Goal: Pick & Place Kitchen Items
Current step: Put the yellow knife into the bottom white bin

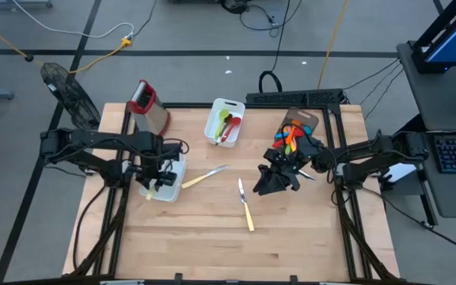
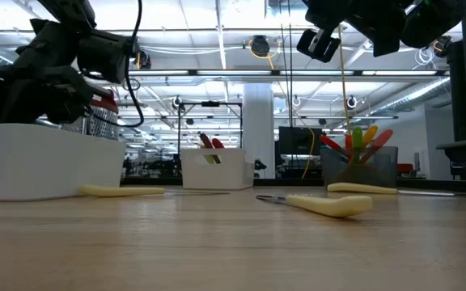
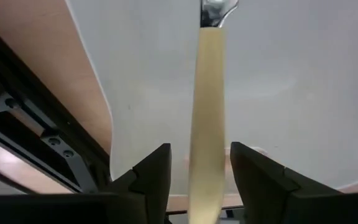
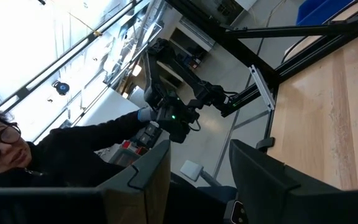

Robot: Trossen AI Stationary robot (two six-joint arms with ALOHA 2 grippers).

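"Cream-handled cutlery piece (image 3: 207, 112) sits right between the left gripper's (image 3: 199, 180) fingers, over the white tray (image 1: 167, 188). See it?"

"Yes. Its long side runs straight out ahead. The fingers stand a bit apart, with gaps on both sides, so it looks let go."

"And the right gripper (image 4: 197, 180)?"

"Open, holding nothing, up near the holder of colored spoons (image 1: 290, 136). 2 cream knives (image 1: 245, 204) lie between the arms."
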